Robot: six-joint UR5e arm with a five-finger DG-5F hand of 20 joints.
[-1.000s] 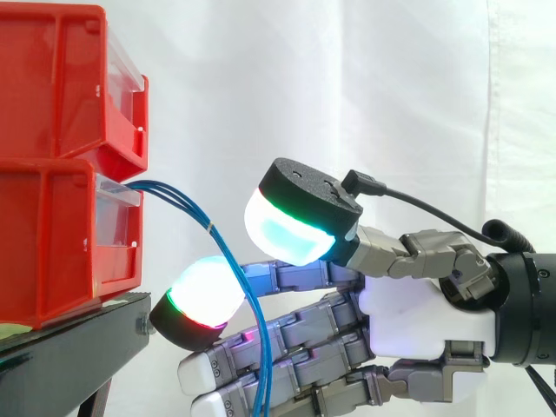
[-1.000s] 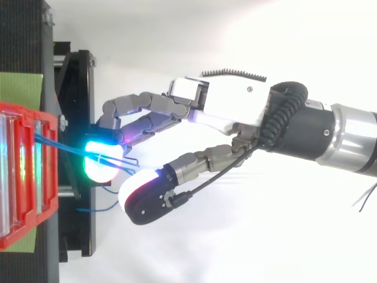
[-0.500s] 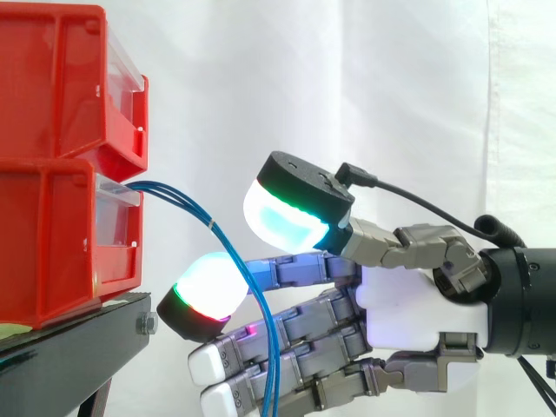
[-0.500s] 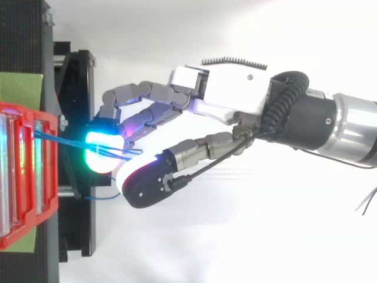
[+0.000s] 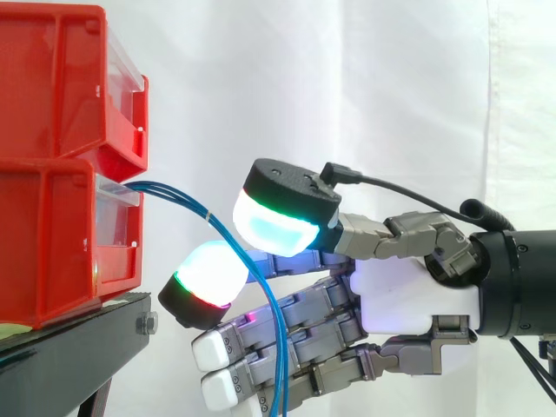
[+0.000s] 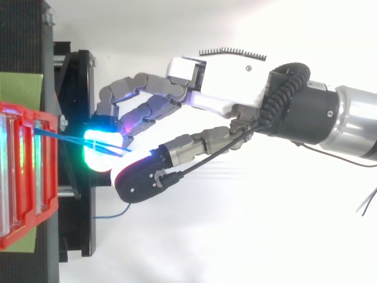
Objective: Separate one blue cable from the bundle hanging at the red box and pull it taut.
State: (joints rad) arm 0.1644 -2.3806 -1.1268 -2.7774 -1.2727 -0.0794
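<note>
Arcing out of the lower red bin (image 5: 52,243), the blue cables (image 5: 187,201) drop rightward across the robot hand (image 5: 408,300) in the side view; whether it pinches them I cannot tell. From above, they run right from the bin onto the robot hand, over the black stand (image 6: 79,76).

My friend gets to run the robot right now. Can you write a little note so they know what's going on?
Hand: held well up beside the black stand, right up against the blue cables. I cannot tell whether it grips any of them.
Things: the cables come out of the lower red box, curve over and hang down across the hand.
Done: the hand is at the bundle.
Left: the cables hang slack and close together, so one has yet to be picked apart from the others and pulled taut.
</note>
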